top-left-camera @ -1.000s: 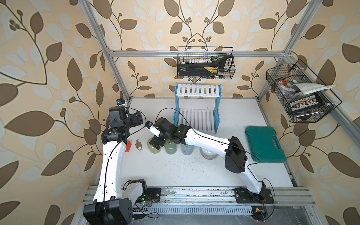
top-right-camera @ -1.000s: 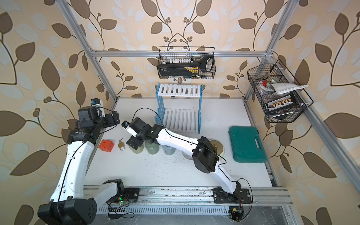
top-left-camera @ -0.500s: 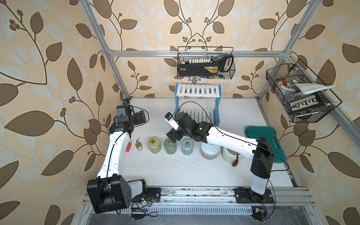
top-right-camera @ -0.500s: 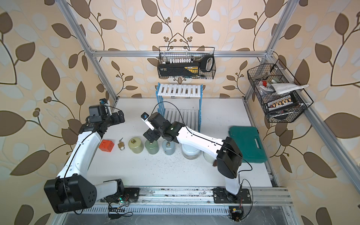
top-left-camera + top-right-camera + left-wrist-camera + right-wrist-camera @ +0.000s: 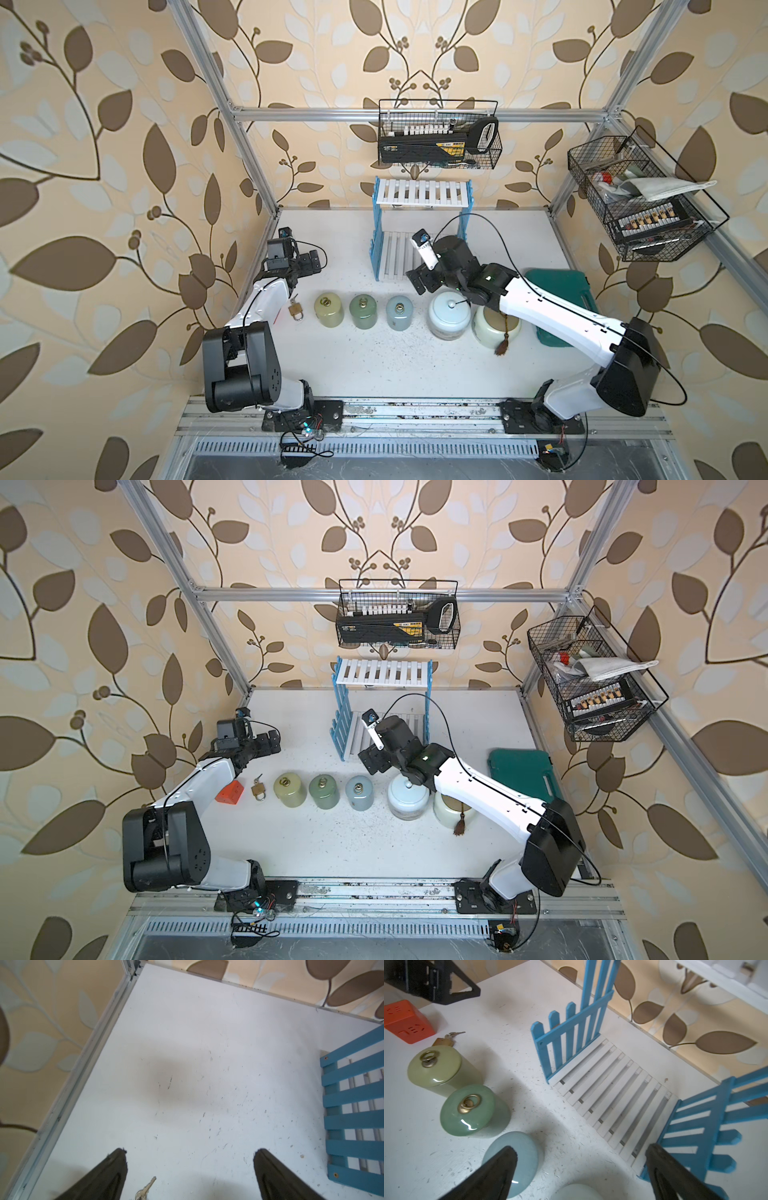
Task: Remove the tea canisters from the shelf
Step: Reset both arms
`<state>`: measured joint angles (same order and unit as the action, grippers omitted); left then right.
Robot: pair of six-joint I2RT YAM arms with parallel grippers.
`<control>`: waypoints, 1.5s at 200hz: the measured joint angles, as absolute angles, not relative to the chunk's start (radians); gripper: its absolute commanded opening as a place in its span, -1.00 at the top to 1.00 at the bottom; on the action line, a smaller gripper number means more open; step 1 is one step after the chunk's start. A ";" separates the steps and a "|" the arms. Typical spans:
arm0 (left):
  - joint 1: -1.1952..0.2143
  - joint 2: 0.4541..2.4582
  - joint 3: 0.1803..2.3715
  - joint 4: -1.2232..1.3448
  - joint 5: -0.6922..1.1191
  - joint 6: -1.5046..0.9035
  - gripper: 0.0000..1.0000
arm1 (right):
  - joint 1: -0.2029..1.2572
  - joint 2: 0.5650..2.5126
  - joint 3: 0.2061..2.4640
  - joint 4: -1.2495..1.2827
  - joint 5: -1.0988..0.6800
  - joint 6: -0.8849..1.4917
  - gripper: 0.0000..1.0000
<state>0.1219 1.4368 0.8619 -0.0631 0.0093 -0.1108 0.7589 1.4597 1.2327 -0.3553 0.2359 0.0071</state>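
Both claws hang released, jaws spread wide with nothing between them. The right gripper (image 5: 581, 1148) hovers at centre frame in both top views, just in front of the shelf (image 5: 422, 195). The left gripper (image 5: 190, 1150) sits at centre left over the bare table (image 5: 395, 365).

The right forearm covers part of the cream jar (image 5: 486, 332), leaving its side and brown tassel showing. In the right wrist view a finger hides part of the grey-blue canister (image 5: 525, 1157), and the pale-blue jar (image 5: 444, 322) is cut off at the bottom edge.

All five stand upright on the table, lids up, in a row running left to right across mid-frame below the shelf: yellow-green canister (image 5: 328, 309), green canister (image 5: 363, 311), then grey-blue, pale-blue and cream. The shelf's boards run front to back, by the back wall.

The tabletop is white and scuffed, the walls leaf-patterned. Two wire baskets (image 5: 436, 137) hang above, a green case (image 5: 557, 286) lies at right, and a padlock (image 5: 296, 309) lies left of the row.
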 measured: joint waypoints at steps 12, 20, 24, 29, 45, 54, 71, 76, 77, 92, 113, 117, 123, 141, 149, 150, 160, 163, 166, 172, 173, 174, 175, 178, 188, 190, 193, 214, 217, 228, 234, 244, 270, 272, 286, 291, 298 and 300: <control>0.122 1.451 0.834 -0.016 0.020 -0.110 -0.97 | 0.722 1.415 1.194 -0.355 0.236 0.007 -0.98; 0.122 1.462 0.812 0.030 0.032 -0.109 -0.97 | 0.690 1.382 1.163 -0.345 0.234 0.007 -0.98; 0.122 1.467 0.801 0.052 0.035 -0.109 -0.97 | 0.673 1.365 1.146 -0.341 0.233 0.006 -0.98; 0.122 1.472 0.786 0.075 0.037 -0.108 -0.97 | 0.652 1.347 1.127 -0.337 0.229 0.006 -0.98; 0.122 1.484 0.752 0.115 0.040 -0.105 -0.97 | 0.578 1.287 1.068 -0.320 0.226 0.006 -0.98; 0.122 1.488 0.742 0.133 0.038 -0.103 -0.97 | 0.535 1.256 1.036 -0.309 0.228 0.004 -0.98; 0.122 1.489 0.731 0.169 0.037 -0.099 -0.97 | 0.463 1.203 0.971 -0.275 0.232 -0.003 -0.98; 0.122 1.490 0.731 0.179 0.036 -0.098 -0.97 | 0.442 1.190 0.952 -0.264 0.232 -0.006 -0.98; 0.122 1.490 0.731 0.182 0.036 -0.098 -0.97 | 0.439 1.188 0.950 -0.262 0.233 -0.006 -0.98; 0.122 1.493 0.731 0.214 0.036 -0.094 -0.97 | 0.375 1.157 0.894 -0.226 0.239 -0.012 -0.98; 0.122 1.493 0.731 0.240 0.035 -0.091 -0.97 | 0.284 1.138 0.827 -0.175 0.249 -0.011 -0.98; 0.122 1.493 0.731 0.242 0.035 -0.090 -0.97 | 0.269 1.136 0.815 -0.166 0.251 -0.011 -0.98; 0.122 1.493 0.730 0.246 0.035 -0.088 -0.97 | 0.250 1.135 0.798 -0.148 0.256 -0.011 -0.98; 0.122 1.492 0.724 0.244 0.037 -0.086 -0.97 | 0.205 1.131 0.735 -0.086 0.274 -0.011 -0.98; 0.122 1.490 0.714 0.246 0.038 -0.085 -0.97 | 0.192 1.131 0.709 -0.060 0.284 -0.011 -0.98; 0.122 1.490 0.713 0.246 0.038 -0.085 -0.97 | 0.190 1.131 0.704 -0.055 0.285 -0.011 -0.98; 0.122 1.485 0.686 0.260 0.041 -0.081 -0.97 | 0.175 1.131 0.672 -0.024 0.298 -0.011 -0.98; 0.122 1.483 0.677 0.263 0.043 -0.080 -0.97 | 0.171 1.132 0.663 -0.015 0.302 -0.011 -0.98; 0.122 1.481 0.667 0.266 0.045 -0.079 -0.97 | 0.167 1.133 0.653 -0.002 0.308 -0.011 -0.98; 0.122 1.479 0.646 0.276 0.049 -0.077 -0.97 | 0.159 1.135 0.633 0.022 0.317 -0.012 -0.98; 0.122 1.479 0.643 0.277 0.049 -0.077 -0.97 | 0.159 1.136 0.632 0.025 0.318 -0.012 -0.98; 0.122 1.479 0.638 0.279 0.050 -0.076 -0.97 | 0.157 1.136 0.628 0.032 0.320 -0.012 -0.98; 0.122 1.479 0.636 0.280 0.051 -0.076 -0.97 | 0.156 1.137 0.625 0.035 0.321 -0.012 -0.98; 0.122 1.478 0.626 0.283 0.053 -0.076 -0.97 | 0.153 1.140 0.616 0.047 0.326 -0.012 -0.98; 0.122 1.478 0.599 0.287 0.053 -0.076 -0.97 | 0.146 1.151 0.591 0.086 0.339 -0.012 -0.98; 0.122 1.478 0.594 0.287 0.053 -0.076 -0.97 | 0.144 1.154 0.587 0.093 0.341 -0.012 -0.98; 0.122 1.478 0.588 0.289 0.052 -0.080 -0.97 | 0.142 1.160 0.579 0.107 0.345 -0.012 -0.98; 0.122 1.479 0.560 0.344 0.053 -0.077 -0.97 | 0.133 1.196 0.533 0.192 0.357 -0.013 -0.98; 0.122 1.479 0.555 0.354 0.053 -0.077 -0.97 | 0.132 1.200 0.528 0.204 0.358 -0.013 -0.98; 0.122 1.480 0.538 0.390 0.054 -0.076 -0.97 | 0.128 1.219 0.510 0.248 0.362 -0.012 -0.98; 0.122 1.485 0.533 0.402 0.054 -0.076 -0.97 | 0.128 1.230 0.503 0.274 0.364 -0.012 -0.98; 0.122 1.493 0.532 0.416 0.054 -0.076 -0.97 | 0.128 1.246 0.493 0.310 0.368 -0.012 -0.98; 0.123 1.504 0.532 0.443 0.057 -0.076 -0.97 | 0.121 1.291 0.465 0.415 0.371 -0.010 -0.98; 0.123 1.504 0.532 0.443 0.057 -0.076 -0.97 | 0.121 1.296 0.463 0.422 0.371 -0.010 -0.98; 0.130 1.504 0.529 0.460 0.070 -0.077 -0.97 | 0.117 1.322 0.452 0.466 0.371 -0.007 -0.98; 0.133 1.504 0.525 0.470 0.080 -0.077 -0.97 | 0.116 1.328 0.447 0.479 0.371 -0.004 -0.98; 0.138 1.504 0.516 0.487 0.087 -0.077 -0.97 | 0.115 1.336 0.440 0.501 0.371 -0.002 -0.98; 0.138 1.504 0.512 0.493 0.089 -0.077 -0.97 | 0.115 1.338 0.437 0.506 0.371 -0.001 -0.98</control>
<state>0.1383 1.5036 0.5121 0.4934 0.0891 -0.0769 0.1154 1.3376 0.4374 0.5064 0.3706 -0.0013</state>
